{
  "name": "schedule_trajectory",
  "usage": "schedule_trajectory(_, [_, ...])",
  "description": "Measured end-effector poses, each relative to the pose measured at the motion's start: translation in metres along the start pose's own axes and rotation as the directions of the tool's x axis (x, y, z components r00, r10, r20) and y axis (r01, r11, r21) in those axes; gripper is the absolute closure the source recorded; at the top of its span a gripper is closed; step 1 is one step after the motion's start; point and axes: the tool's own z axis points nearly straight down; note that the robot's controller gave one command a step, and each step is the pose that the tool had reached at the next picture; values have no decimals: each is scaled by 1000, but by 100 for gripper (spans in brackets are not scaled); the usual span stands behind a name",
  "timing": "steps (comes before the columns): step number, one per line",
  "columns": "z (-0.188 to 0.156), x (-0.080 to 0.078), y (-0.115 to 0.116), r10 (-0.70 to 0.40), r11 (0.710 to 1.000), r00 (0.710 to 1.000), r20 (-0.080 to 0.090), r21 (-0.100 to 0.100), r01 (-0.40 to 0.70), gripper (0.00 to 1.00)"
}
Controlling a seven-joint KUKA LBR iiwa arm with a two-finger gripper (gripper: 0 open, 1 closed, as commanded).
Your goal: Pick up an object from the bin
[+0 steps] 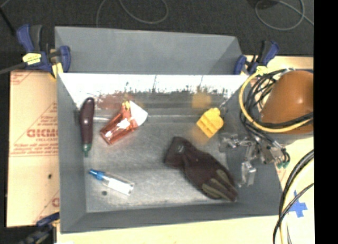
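Since the task named no thing, I took the dark glove (196, 168) as the likeliest pick. It lay in the lower right of the bin (158, 217), with its long axis running from upper left down to lower right and its lower end just left of the gripper (246, 159). The gripper hung over the bin's right side, at the right of the frame. I could not tell whether its grip was released or clenched. A yellow ridged block (209, 122) sat near, up and left of the gripper and apart from the glove. Well away at the left lay a red packet (120, 125), a dark maroon toy eggplant and a clear tube with a blue tip (111, 182). I judged the way to the glove unobstructed, needing only a short move left and down.
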Motion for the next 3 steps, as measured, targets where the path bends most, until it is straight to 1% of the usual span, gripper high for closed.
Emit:
schedule_trajectory(1, [38, -1, 9, 127, 992, 992, 9, 4, -127, 0])
schedule_trajectory(2, [73, -5, 36, 94, 996, 996, 5, 2, -94, 100])
schedule_trajectory(3, [73, -5, 35, 92, 996, 996, 5, 3, -92, 100])
